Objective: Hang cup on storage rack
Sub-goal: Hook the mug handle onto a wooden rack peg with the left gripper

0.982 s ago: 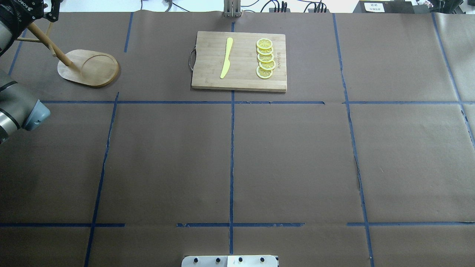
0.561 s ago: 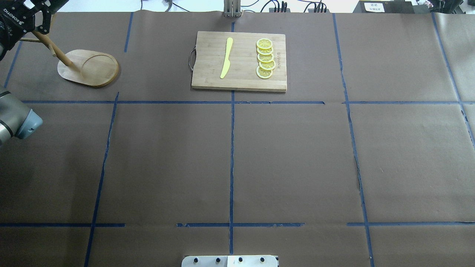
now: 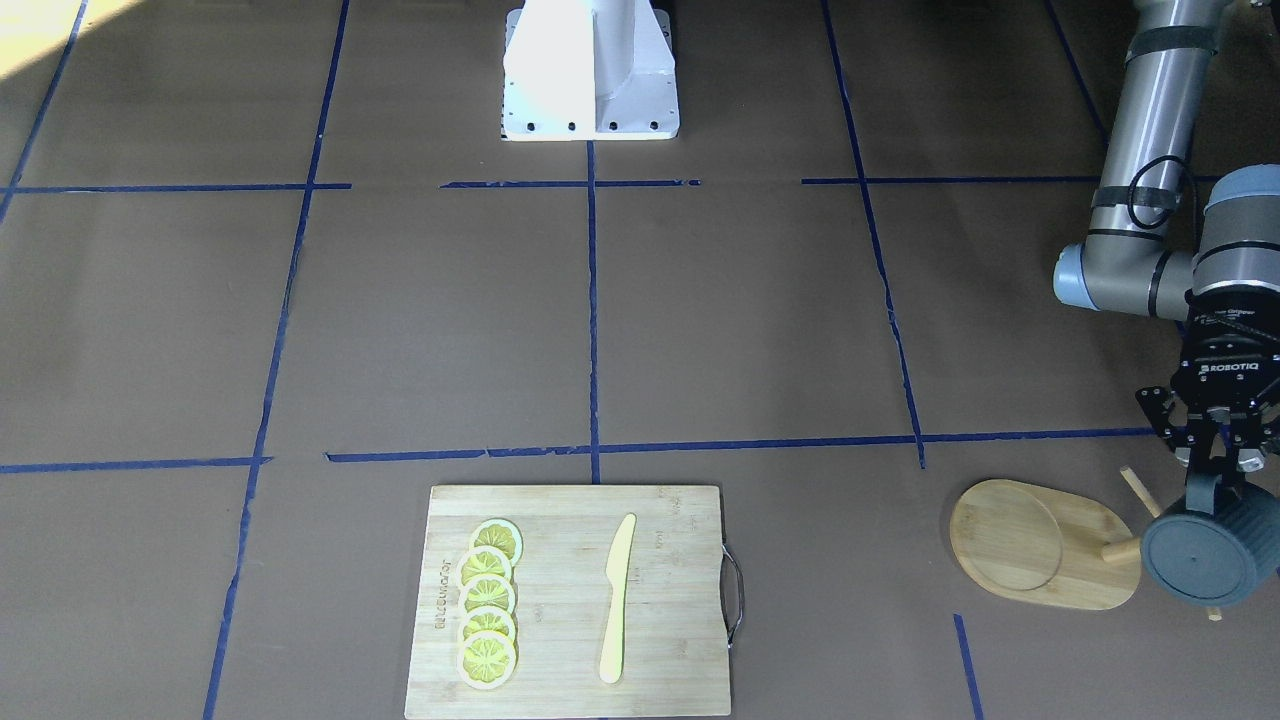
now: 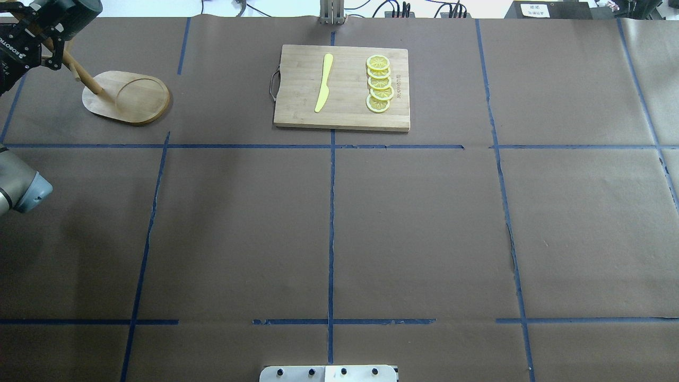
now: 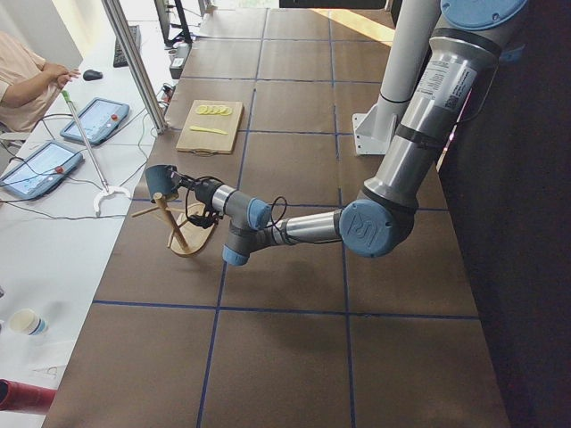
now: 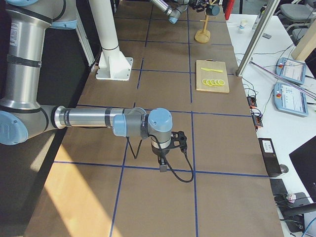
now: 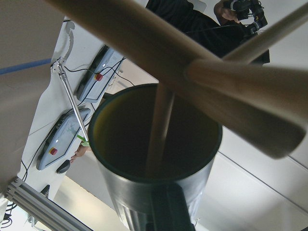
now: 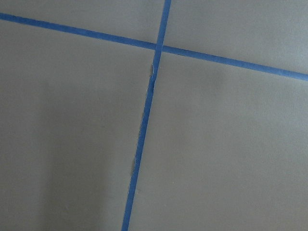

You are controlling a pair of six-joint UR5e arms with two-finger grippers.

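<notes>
One rack peg (image 7: pixel 161 126) at mug (image 3: pixel 1198 558) mouth; left gripper (image 3: pixel 1212 470) clamped on handle (image 3: pixel 1200 492). Nxt: settle mug onto peg, let go.

Silver left arm (image 3: pixel 1150 100), blue caps (image 3: pixel 1066 281), black looped cable (image 3: pixel 1133 205).

Left end effector (image 3: pixel 1210 472) clamped, arm outstretched.

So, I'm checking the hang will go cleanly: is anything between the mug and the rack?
Nothing else shows. The left gripper holds the mug at the rack's top, and in the wrist view one thin peg goes into the mug's mouth.
</notes>
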